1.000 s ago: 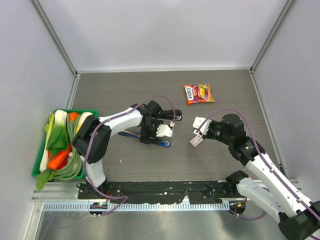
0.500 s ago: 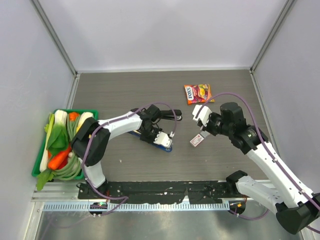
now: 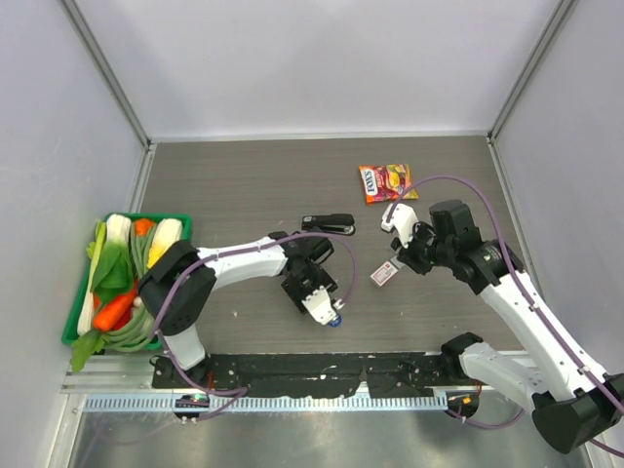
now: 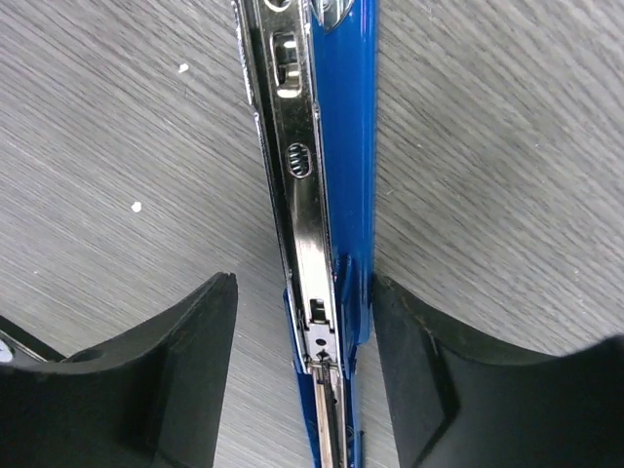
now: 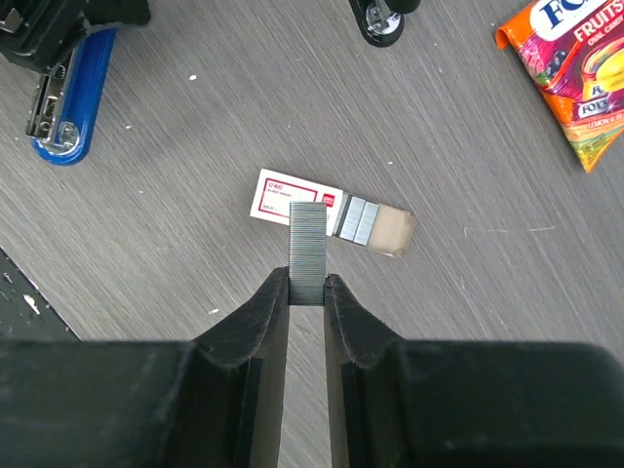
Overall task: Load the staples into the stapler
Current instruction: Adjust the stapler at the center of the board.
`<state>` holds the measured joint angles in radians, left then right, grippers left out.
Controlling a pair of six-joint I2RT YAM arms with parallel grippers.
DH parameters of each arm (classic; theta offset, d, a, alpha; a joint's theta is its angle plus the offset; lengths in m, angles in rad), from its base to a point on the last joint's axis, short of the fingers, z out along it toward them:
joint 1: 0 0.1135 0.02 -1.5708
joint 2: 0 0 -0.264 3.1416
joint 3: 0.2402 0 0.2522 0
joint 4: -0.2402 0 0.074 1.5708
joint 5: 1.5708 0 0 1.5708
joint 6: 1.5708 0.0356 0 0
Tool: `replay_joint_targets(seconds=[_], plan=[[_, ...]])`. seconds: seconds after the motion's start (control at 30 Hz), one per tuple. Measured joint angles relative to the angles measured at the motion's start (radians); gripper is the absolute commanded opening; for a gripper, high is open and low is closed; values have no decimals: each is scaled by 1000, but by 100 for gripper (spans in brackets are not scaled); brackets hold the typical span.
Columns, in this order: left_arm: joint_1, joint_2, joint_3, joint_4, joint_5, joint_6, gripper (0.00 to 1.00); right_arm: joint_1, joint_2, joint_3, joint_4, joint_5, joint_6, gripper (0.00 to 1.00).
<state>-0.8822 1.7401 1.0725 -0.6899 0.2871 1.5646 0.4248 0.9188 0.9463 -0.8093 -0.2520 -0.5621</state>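
The black stapler [image 3: 328, 223] lies closed at mid-table, its end also showing in the right wrist view [image 5: 385, 18]. A second stapler, blue [image 4: 341, 146], lies with its top swung open and its metal channel bare. My left gripper [image 4: 304, 283] straddles it, open: the right finger touches its blue side and a gap shows at the left finger. In the top view that gripper [image 3: 317, 297] covers most of it. My right gripper [image 5: 307, 283] is shut on a grey strip of staples [image 5: 307, 249], held above the white-and-red staple box [image 5: 331, 213].
An orange snack bag [image 3: 388, 182] lies behind the right arm. A green tray [image 3: 70, 327] of vegetables stands at the left edge. The staple box [image 3: 383, 275] sits almost under the right gripper. Grey walls close off three sides.
My left gripper has moved from beside the black stapler toward the near edge, and the blue stapler has shifted that way with it. The right gripper has drawn back a little with the staples.
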Motion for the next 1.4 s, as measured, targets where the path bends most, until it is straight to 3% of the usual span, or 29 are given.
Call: replay_joint_targets(seconds=[0.33, 0.4, 0.57, 0.77, 1.03, 1.4], plan=[[21, 29, 42, 29, -27, 40, 86, -54, 43, 4, -36, -76, 42, 14], [37, 23, 40, 48, -27, 24, 97, -54, 55, 17, -53, -83, 47, 14], [114, -100, -62, 85, -32, -53, 99, -54, 70, 47, -74, -101, 71, 14], [227, -374, -198, 105, -127, -304, 99, -41, 105, 47, -82, -122, 138, 17], [496, -548, -264, 109, -336, -681, 100, 13, 263, 122, -89, -90, 288, 19], [565, -718, -450, 89, -452, -930, 100, 274, 517, 238, -60, -23, 393, 19]])
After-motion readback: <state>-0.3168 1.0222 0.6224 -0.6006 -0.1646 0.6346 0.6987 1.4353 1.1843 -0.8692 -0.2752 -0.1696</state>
